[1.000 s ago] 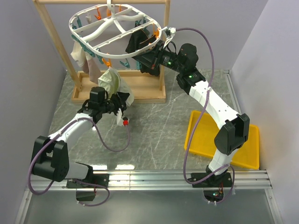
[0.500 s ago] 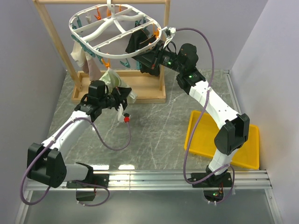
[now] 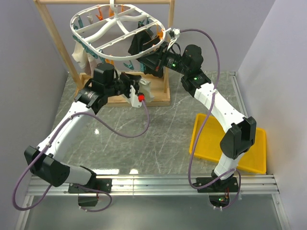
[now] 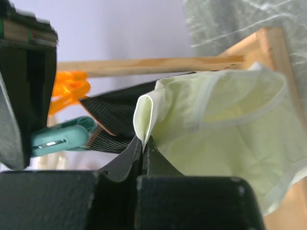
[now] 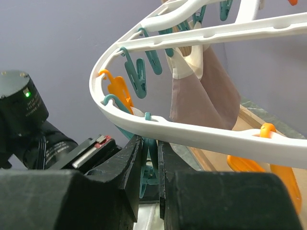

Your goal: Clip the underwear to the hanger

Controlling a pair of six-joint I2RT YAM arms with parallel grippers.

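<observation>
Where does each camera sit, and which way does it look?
Top external: high behind, facing down at the hanger, left arm and right arm.
Left wrist: on the left arm, facing the underwear pinched in the left gripper.
Right wrist: on the right arm, facing the hanger past the right gripper pinching a teal clip.
Shared by top and right wrist: the hanger.

Robotics lab cell, 2 arms on aluminium rail, plain partition walls, marble-pattern table
</observation>
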